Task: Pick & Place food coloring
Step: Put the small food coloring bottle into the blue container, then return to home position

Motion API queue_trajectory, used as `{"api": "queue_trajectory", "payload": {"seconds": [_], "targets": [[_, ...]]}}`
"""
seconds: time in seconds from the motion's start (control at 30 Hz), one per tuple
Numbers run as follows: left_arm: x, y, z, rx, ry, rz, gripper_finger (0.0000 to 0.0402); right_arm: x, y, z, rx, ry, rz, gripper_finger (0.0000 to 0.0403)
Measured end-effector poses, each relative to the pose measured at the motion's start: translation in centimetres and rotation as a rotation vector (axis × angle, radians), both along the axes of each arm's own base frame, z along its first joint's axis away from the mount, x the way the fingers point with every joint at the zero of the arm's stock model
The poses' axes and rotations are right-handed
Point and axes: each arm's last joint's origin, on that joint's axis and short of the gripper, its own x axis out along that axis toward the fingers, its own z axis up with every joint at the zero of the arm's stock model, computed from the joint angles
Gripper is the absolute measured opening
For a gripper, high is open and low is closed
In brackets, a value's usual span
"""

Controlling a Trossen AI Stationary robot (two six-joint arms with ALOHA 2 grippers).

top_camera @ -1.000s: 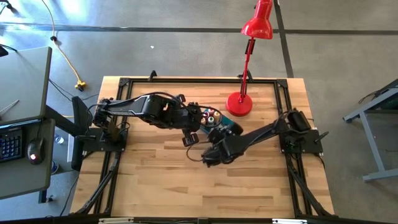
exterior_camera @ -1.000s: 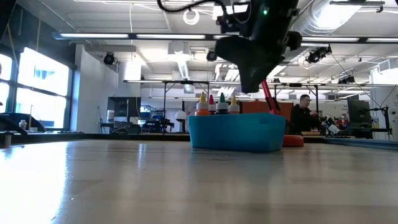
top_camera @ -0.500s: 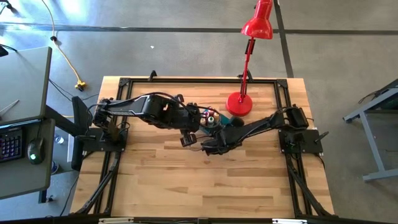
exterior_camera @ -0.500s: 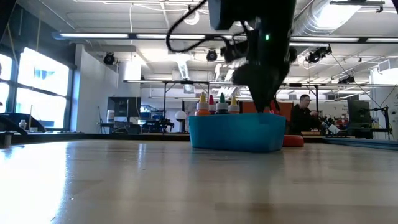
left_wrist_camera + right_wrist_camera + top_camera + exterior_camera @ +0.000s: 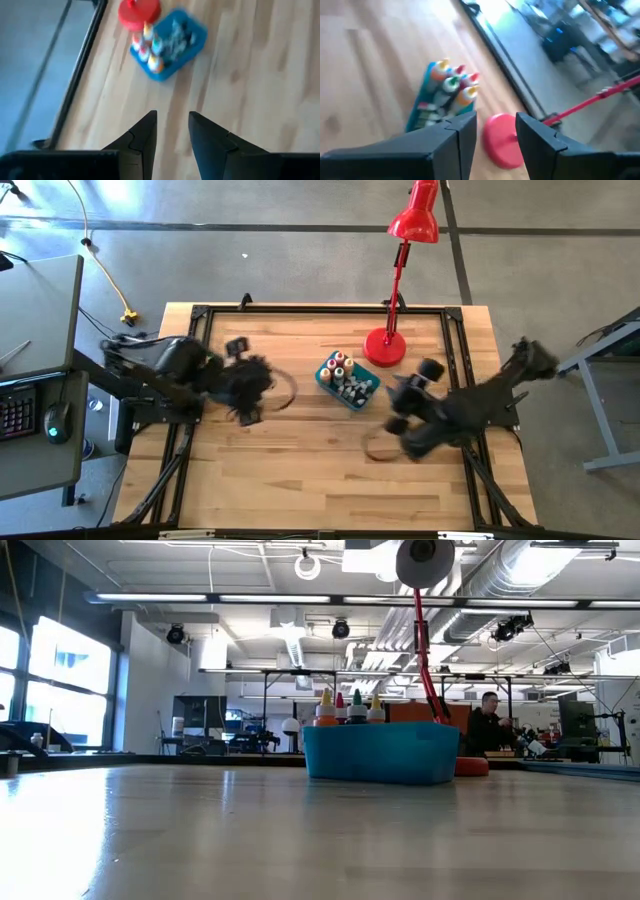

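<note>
Bottles (image 5: 341, 372) in tub (image 5: 362, 394) (mid-table), lamp base (image 5: 385, 347) just behind

— Where is the food coloring (image 5: 346, 377)?

— The small dropper bottles stand upright, packed close together in a teal tub (image 5: 367, 393) on the bench (image 5: 300, 470), toward its far side and just left of the red lamp base (image 5: 385, 347).

— What do they look like?

— Pointed caps up: orange-yellow, red and green ones rise above the tub's rim at its left end in the low view (image 5: 345, 706); paler, smaller ones fill the rest.
</note>
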Motion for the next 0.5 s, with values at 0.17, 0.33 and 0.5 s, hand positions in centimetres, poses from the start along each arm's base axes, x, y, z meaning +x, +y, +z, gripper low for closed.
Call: {"api": "queue_trajectory", "payload": {"seconds": [0.17, 0.33, 0.5], "targets": [[-5.2, -0.5, -4.7, 0.117, 0.023, -0.09, 0.0107, -7.1, 0.5, -4.3, 0.084, -0.139, 0.165, 0.013], [-7.9, 0.5, -11.3, 0.047, -0.194, -0.179, 0.0107, -11.3, -0.6, -11.3, 0.2, -0.378, 0.311, 0.013], [-10.1, 2.2, -16.4, 0.07, -0.415, -0.333, 0.0107, -13.3, -2.5, -16.4, 0.294, -0.534, 0.421, 0.013]]}}
